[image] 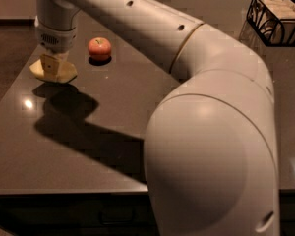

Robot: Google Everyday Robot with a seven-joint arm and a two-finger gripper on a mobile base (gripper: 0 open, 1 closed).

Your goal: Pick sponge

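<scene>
The sponge (67, 73) is a pale yellow flat block with wavy edges, at the far left of the camera view. My gripper (51, 66) comes straight down from above and is shut on it, one cream finger showing across its middle. The sponge hangs a little above the dark table (88, 151), with its shadow lying apart from it below and to the right. A round red-orange apple (99, 48) sits on the table just to the right of the gripper, apart from it.
My white arm's big elbow (211, 146) fills the right foreground and hides much of the table. A black wire basket (278, 21) holding pale items stands at the back right. The table's front edge runs along the bottom and its left edge lies near the sponge.
</scene>
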